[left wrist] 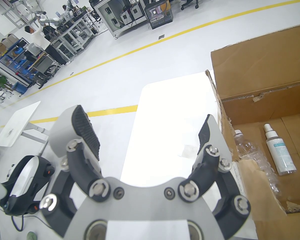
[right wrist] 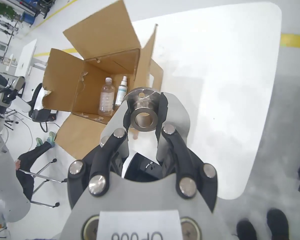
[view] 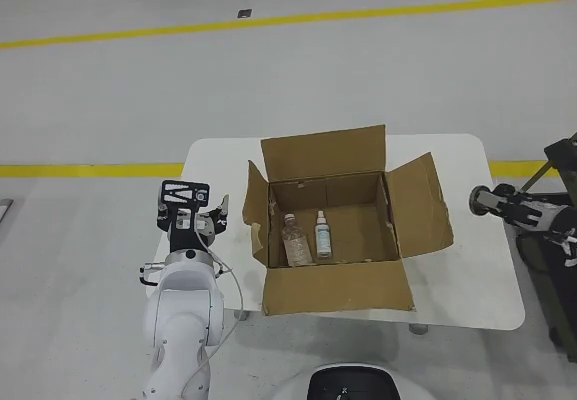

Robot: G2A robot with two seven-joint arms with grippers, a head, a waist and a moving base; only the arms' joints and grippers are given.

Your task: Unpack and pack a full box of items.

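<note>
On the white table (view: 458, 290), the open cardboard box (view: 338, 288) contains a clear plastic bottle (view: 295, 242) and a spray bottle (view: 323, 236), lying side by side. The right gripper (right wrist: 144, 101) is clamped on a steel flanged bushing (right wrist: 143, 120) just inside the table's right edge. The left gripper (left wrist: 143, 116) hangs empty beside the box's left flap, jaws spread. Probable step: packing. Next, lower the bushing into the box, then release.

The box (view: 363, 238) is open on top, so the way in is from above. Its flaps (view: 323, 155) stick out at 12, 3, 6 and 9 o'clock and block the sides. Inside, a clear bottle (view: 296, 241) and a spray bottle (view: 323, 236) lie at 9 o'clock; the floor at 3 o'clock has room. The right gripper (right wrist: 145, 104), at the 3 o'clock edge of the table (view: 468, 290), is full with a metal ring (right wrist: 142, 119).
</note>
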